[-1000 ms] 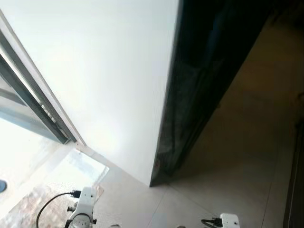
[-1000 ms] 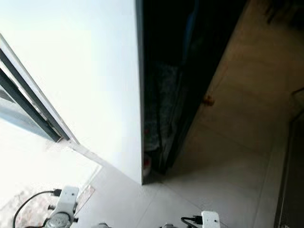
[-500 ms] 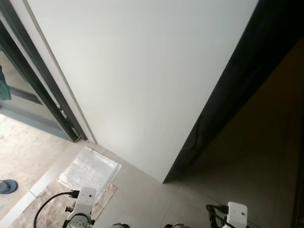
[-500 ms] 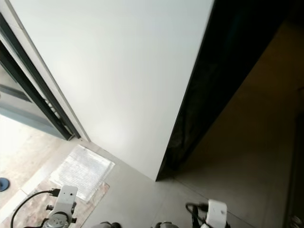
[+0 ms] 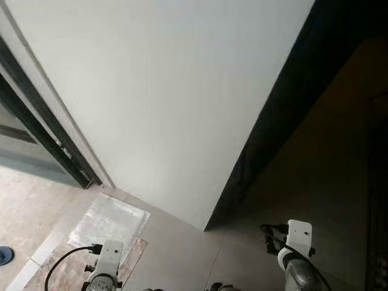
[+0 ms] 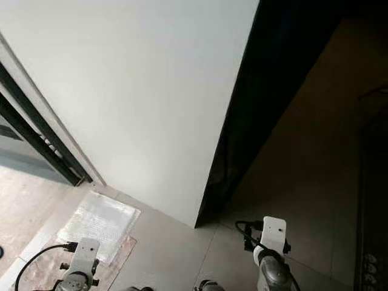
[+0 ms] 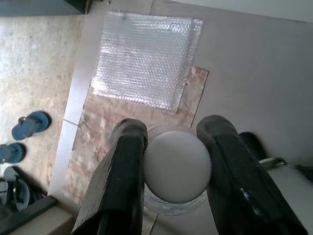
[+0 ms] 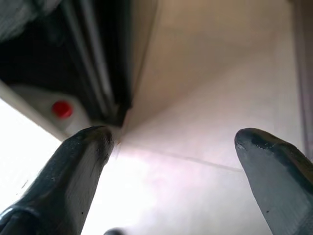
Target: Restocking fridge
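We carried a white-lidded jar [image 7: 177, 166] clamped between the left gripper [image 7: 172, 164] fingers, above the bubble-wrap mat [image 7: 145, 58]. The right gripper [image 8: 176, 147] hung wide and empty nearer the fridge door [image 5: 163, 103]; we judged its edge best approached slowly.

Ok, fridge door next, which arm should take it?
Probably the right. The right gripper is open and empty, on the dark opening's side. The left gripper is shut on a white-lidded container.
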You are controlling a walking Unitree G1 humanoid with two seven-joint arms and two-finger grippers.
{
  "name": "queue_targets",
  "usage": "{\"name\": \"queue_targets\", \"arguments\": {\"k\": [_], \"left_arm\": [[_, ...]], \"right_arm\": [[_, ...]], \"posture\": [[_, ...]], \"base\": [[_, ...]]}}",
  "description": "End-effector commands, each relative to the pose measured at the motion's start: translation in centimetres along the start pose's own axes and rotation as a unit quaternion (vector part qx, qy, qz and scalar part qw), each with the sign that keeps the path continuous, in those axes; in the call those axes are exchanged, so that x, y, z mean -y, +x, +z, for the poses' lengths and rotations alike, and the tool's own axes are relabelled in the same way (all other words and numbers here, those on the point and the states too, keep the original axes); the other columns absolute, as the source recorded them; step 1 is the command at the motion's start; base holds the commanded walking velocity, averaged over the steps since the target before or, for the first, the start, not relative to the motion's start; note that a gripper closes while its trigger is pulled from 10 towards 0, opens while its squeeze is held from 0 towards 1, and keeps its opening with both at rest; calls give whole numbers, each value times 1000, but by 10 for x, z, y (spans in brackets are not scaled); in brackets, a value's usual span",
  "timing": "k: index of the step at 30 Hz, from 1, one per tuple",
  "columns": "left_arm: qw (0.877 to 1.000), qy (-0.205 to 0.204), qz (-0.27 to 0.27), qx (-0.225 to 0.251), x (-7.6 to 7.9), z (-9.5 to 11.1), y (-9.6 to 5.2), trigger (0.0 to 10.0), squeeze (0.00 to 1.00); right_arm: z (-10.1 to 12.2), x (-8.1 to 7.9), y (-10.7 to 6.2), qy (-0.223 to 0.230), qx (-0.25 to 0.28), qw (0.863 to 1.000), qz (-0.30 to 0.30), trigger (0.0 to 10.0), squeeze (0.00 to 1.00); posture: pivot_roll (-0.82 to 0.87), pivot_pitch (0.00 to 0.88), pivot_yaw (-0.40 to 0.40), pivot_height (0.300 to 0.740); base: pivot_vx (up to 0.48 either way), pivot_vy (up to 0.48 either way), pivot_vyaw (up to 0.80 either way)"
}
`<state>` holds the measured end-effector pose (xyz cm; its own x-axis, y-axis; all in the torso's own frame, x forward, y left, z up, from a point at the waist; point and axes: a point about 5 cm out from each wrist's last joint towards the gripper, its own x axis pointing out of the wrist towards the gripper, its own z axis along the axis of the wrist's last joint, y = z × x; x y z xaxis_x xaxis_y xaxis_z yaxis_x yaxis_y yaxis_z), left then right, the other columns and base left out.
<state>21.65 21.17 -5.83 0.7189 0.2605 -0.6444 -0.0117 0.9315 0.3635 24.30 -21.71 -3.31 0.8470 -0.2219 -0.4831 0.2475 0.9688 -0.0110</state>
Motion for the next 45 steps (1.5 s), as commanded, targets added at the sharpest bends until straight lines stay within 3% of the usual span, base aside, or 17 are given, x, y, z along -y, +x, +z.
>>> {"name": "queue_targets", "arguments": {"k": [1,11,33,45], "left_arm": [[1000,4,-7,-20,3,-14,-4,10000,0],[1000,3,-12,-15,5,-12,-4,10000,0],[1000,11,-12,-15,5,-9,-3,10000,0],[1000,14,-12,-11,4,-8,-3,10000,0]], "right_arm": [[-4,5,-2,4,-4,1000,-6,10000,0],[0,5,-1,7,4,1000,-4,10000,0],[9,-2,3,9,18,1000,4,10000,0],[13,-5,4,9,29,1000,6,10000,0]], "posture": [[-83,162,-36,740],[-83,157,-37,740],[-78,178,-38,740],[-79,182,-39,740]], "base": [[0,0,-788],[0,0,-786],[0,0,0],[0,-337,0]]}}
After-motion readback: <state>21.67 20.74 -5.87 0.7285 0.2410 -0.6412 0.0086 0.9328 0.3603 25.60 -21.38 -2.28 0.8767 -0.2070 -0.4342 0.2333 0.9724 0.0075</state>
